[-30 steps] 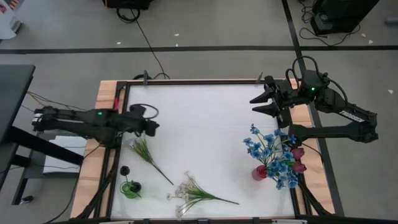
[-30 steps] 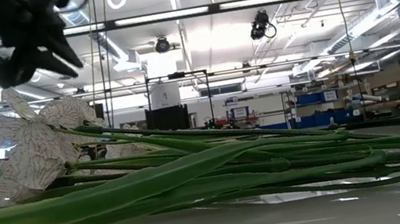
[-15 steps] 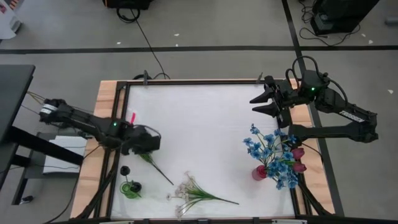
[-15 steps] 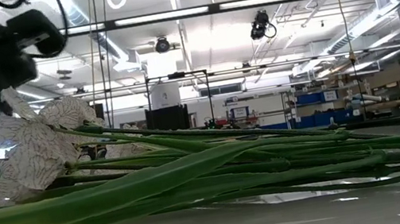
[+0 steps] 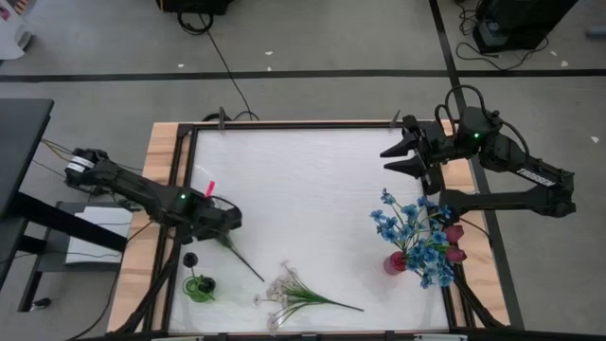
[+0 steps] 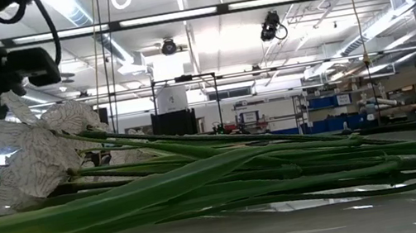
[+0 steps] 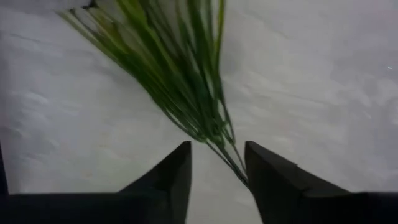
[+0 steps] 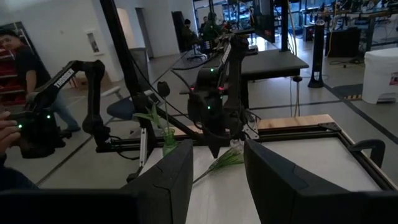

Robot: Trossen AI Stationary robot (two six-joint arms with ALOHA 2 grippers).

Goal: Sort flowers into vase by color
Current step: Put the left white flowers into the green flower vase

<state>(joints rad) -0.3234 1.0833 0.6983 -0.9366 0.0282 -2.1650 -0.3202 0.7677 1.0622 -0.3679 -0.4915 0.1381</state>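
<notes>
Over table's left side, left tool [image 5: 223, 222] open astride green stem [image 7: 186, 93]; right tool [image 5: 396, 158] open.

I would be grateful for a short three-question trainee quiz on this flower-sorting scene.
1. True or false: the left gripper is over the green sprig.
2. Which flowers stand in the red vase: A white, B blue, C none?
3. Fill in: the white spray lies on the ____.

Key: 1 true. 2 B, the blue flowers. 3 table. The right gripper waits open above the far right edge.
</notes>
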